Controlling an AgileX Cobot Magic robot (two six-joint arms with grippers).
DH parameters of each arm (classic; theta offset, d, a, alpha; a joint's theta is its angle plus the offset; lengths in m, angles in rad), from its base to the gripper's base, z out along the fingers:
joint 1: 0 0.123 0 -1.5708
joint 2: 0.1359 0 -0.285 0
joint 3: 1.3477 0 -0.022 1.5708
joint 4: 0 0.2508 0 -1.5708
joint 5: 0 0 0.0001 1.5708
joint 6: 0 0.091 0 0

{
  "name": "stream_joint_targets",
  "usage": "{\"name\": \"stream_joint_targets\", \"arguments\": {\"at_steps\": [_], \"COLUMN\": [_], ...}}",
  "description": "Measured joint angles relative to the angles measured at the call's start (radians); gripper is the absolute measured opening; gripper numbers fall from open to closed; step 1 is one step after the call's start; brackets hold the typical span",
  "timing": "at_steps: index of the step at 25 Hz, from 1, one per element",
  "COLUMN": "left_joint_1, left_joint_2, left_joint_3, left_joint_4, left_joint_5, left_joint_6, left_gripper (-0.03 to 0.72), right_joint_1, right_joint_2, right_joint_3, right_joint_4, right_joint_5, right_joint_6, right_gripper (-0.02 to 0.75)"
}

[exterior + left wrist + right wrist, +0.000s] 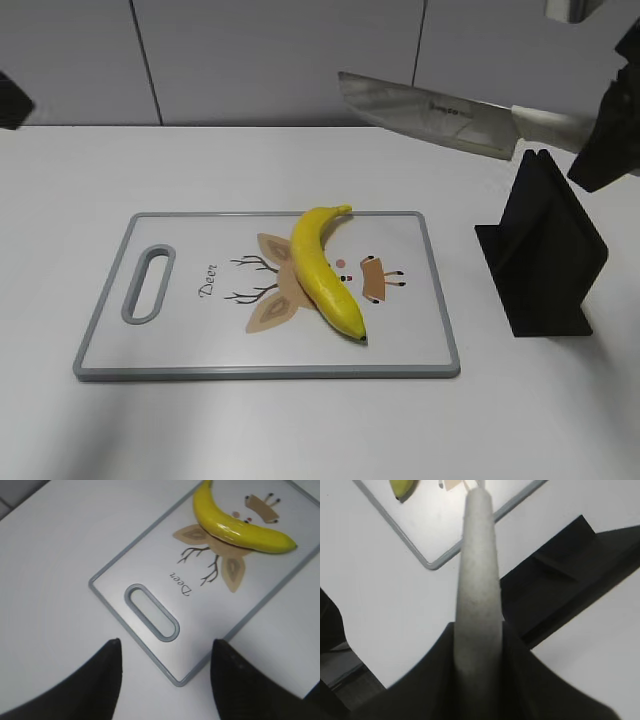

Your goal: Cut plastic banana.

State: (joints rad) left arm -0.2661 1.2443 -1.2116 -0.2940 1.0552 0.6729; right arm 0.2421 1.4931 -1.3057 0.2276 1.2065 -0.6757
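The plastic banana [324, 271] is glossy yellow and curved, lying on a white cutting board [190, 340] with a grey rim and a deer drawing. It also shows in the left wrist view [235, 526], and its dark tip shows in the right wrist view [401, 488]. My right gripper [600, 135] is shut on the pale handle [479, 580] of a knife [430, 112], whose blade is held in the air above and to the right of the board. My left gripper [165, 652] is open and empty above the board's handle corner [150, 611].
A black knife stand [545, 250] stands on the white table to the right of the board, and shows in the right wrist view [570, 580]. A grey panelled wall runs behind the table.
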Motion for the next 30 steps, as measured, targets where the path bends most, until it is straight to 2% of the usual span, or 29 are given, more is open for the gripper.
{"name": "stream_joint_targets", "arguments": {"at_steps": [8,13,23,30], "left_joint_1": [0.0,-0.013,-0.134,-0.145], "left_joint_2": [0.162,0.27,0.434,0.516], "left_joint_3": [-0.135,-0.217,-0.325,-0.328], "left_joint_4": [-0.149,-0.216,-0.197,-0.176], "left_joint_5": [0.034,0.091,0.057,0.003], "left_joint_6": [0.459,0.628,0.681,0.683], "left_gripper": [0.548,0.51,0.501,0.499], "right_joint_1": [0.093,0.101,0.124,0.138], "right_joint_2": [0.109,0.155,0.263,0.287], "right_joint_3": [-0.079,-0.119,-0.205,-0.221], "right_joint_4": [-0.01,-0.003,0.03,0.069], "right_joint_5": [0.011,-0.009,-0.021,-0.029], "right_joint_6": [-0.174,-0.279,-0.414,-0.458], "right_gripper": [0.178,0.178,0.177,0.177]}}
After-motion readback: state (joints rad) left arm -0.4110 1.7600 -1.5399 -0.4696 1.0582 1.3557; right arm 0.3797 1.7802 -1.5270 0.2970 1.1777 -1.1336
